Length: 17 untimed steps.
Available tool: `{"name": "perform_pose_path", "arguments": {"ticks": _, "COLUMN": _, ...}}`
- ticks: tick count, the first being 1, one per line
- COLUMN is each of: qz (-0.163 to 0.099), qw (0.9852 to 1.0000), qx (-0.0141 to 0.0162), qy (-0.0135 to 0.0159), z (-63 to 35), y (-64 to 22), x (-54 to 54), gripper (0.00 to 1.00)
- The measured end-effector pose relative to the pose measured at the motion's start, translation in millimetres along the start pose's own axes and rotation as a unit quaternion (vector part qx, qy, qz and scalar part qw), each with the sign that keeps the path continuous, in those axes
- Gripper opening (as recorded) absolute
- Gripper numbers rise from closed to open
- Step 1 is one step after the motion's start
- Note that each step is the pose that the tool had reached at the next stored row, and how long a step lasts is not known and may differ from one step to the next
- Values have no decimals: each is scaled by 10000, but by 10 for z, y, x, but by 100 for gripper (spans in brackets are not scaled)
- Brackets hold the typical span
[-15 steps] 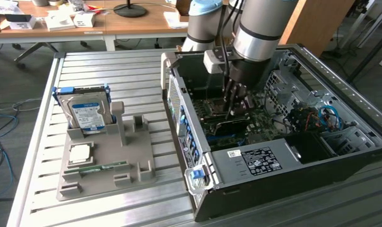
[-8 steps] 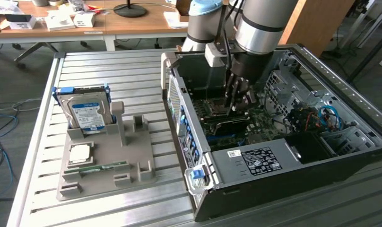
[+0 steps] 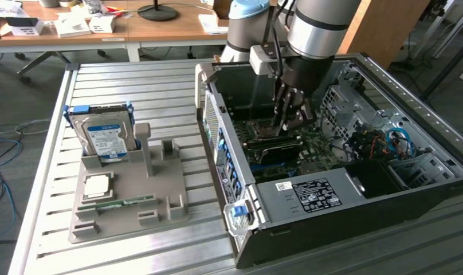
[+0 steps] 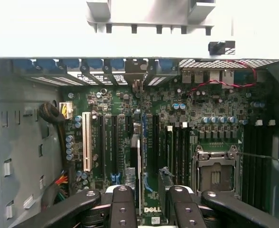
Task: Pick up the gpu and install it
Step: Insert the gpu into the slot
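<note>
In an open computer case (image 3: pixel 331 229), the gripper (image 4: pixel 148 179), jaws partly open, straddles the gpu (image 4: pixel 138 156) standing edge-on over the motherboard (image 4: pixel 177 118); the card looks light, stiff and fragile, best pinched across its flat faces.

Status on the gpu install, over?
Gripper low inside case, grip unclear. Gpu edge-on at gripper, upright over motherboard slots; seating unclear. Nothing blocking seen.
</note>
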State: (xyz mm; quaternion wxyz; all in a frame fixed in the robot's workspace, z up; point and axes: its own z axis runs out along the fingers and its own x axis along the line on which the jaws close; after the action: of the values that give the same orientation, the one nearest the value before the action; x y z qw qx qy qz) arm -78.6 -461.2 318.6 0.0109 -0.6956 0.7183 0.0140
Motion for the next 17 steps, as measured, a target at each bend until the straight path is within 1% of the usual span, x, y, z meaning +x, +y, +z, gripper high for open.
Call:
{"name": "perform_pose_path", "arguments": {"ticks": 7, "qz": 0, "qw": 10000, "qx": 0, "qy": 0, "z": -118, "y": 0, "x": -4, "gripper": 34}}
{"name": "perform_pose_path", "arguments": {"ticks": 17, "qz": 0, "qw": 10000, "qx": 0, "qy": 0, "z": -255, "y": 1, "x": -9, "gripper": 34}}
